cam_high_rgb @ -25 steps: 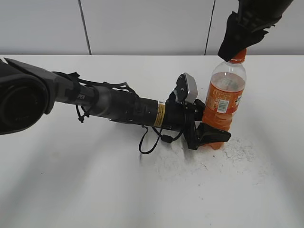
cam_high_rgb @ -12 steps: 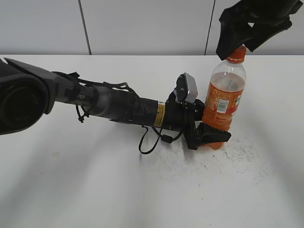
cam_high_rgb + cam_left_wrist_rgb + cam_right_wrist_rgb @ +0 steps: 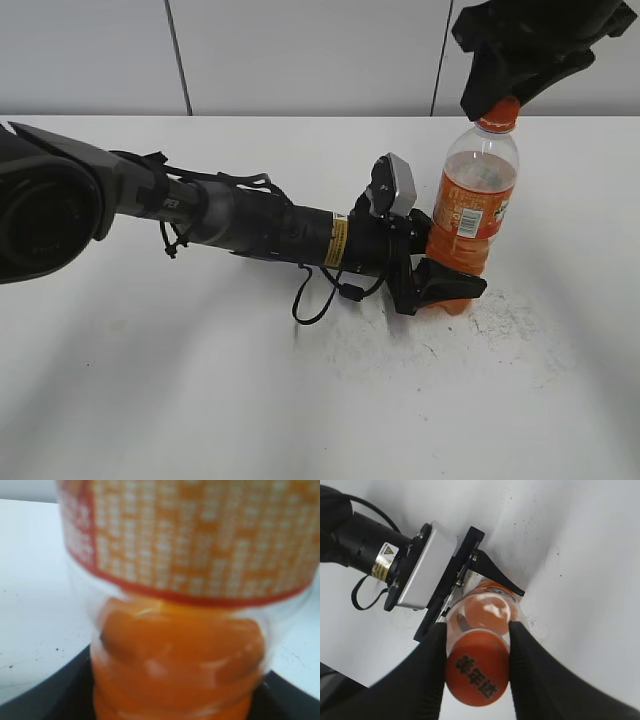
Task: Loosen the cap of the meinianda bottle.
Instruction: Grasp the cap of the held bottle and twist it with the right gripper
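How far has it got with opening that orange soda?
Done: the left tool clamps the base of the meinianda bottle, which stands upright on the white table. In hand: the right tool has its fingers on either side of the orange cap. Left: the cap is on the neck, and whether it has loosened doesn't show.

Table (image 3: 200, 400): you have a plain white top that fills the lower part of your outside view and runs back to the wall.
Scuffs (image 3: 500, 320): you can see dark specks and faint grey marks scattered over the table at the right; the same specks show from above (image 3: 560, 545).
Wall (image 3: 300, 55): behind the table you see pale grey panels.
Seams (image 3: 177, 55): you can pick out two thin dark lines running down the wall, one left, one right (image 3: 441, 55).
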Robot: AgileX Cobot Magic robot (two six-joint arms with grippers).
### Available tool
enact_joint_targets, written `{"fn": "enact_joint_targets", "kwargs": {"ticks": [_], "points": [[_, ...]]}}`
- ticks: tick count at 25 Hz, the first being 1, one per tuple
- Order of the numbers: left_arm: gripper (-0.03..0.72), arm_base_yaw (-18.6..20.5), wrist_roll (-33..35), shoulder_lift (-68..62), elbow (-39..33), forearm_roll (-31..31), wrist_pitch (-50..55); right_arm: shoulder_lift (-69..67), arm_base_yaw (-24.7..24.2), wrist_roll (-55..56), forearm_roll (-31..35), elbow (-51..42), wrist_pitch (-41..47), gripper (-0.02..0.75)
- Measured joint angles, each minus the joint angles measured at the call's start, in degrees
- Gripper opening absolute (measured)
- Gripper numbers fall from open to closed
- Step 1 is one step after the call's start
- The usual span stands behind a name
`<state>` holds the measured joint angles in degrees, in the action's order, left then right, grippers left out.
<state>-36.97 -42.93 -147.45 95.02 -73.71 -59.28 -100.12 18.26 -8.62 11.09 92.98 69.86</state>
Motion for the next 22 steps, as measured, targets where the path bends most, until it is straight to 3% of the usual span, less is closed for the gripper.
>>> {"fn": "enact_joint_targets", "kwargs": {"ticks": [8,11,14,18,22], "points": [[0.523,0.0,0.0,0.0,0.0,-0.58,0.0,0.0,0.0,-33.62,1.2,0.0,0.52,0.275],[0.523,0.0,0.0,0.0,0.07,-0.8,0.0,0.0,0.05,-36.73,1.33,0.0,0.64,0.275],[0.523,0.0,0.0,0.0,0.07,-0.84,0.04,0.0,0.05,-35.29,1.45,0.0,0.64,0.321],[0.523,0.0,0.0,0.0,0.07,-0.98,-0.02,0.0,0.05,-23.39,0.75,0.0,0.58,0.519],[0.523,0.0,0.0,0.0,0.07,-1.03,-0.06,0.0,0.05,-3.49,-0.55,0.0,0.52,0.541]]}}
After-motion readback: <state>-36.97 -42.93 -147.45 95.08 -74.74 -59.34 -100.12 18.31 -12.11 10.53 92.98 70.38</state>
